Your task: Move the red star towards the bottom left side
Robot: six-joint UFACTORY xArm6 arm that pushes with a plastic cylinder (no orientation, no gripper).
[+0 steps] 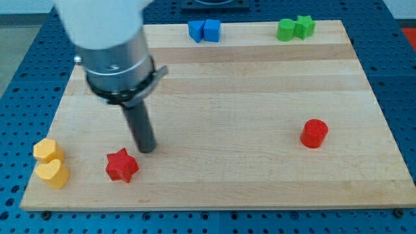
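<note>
Camera view: my tip point(147, 149) just up-right of red star point(122, 165), near board's bottom edge point(214, 207).

arm housing point(97, 23): white, smooth, rounded, blurred at the view's top | collar point(120, 68): silver-grey metal cylinder with a dark band at its lower edge and a small grey tab on the view's right | rod point(138, 123): straight, dark grey, cylindrical, faint sheen | my tip point(147, 150): blunt, same dark grey
</note>
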